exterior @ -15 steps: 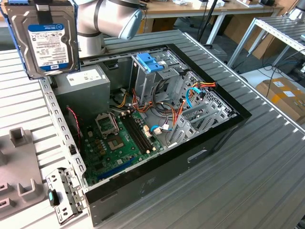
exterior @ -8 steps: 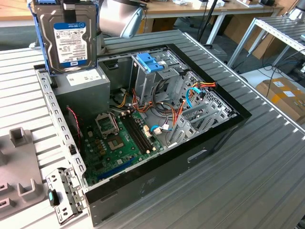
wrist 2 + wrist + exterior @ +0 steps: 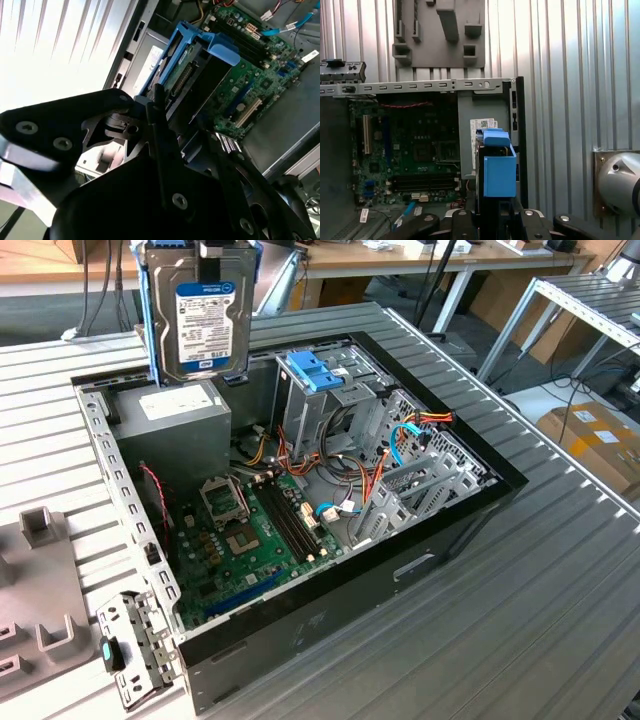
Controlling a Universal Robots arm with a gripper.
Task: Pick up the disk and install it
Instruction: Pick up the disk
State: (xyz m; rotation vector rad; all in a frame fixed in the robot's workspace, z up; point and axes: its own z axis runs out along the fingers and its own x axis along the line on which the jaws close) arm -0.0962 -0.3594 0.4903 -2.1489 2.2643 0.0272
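Note:
The disk (image 3: 200, 318), a dark hard drive with a white label and bright blue side rails, hangs upright above the back corner of the open computer case (image 3: 330, 610), over the grey power supply (image 3: 180, 412). My gripper (image 3: 213, 250) is shut on its upper end. In the second wrist view the disk (image 3: 192, 70) runs from my gripper (image 3: 175, 117) toward the motherboard (image 3: 250, 75). In the first wrist view its blue end tab (image 3: 498, 167) sticks out beyond the gripper (image 3: 492, 222). The tall grey bay (image 3: 325, 410) with a blue clip on top stands to the exterior view's right of the disk.
Orange and blue cables (image 3: 385, 455) cross the case between the bay and the motherboard (image 3: 255, 535). A grey fixture (image 3: 40, 580) lies on the ribbed metal table at the exterior view's left. A cardboard box (image 3: 592, 440) sits on the floor at the right.

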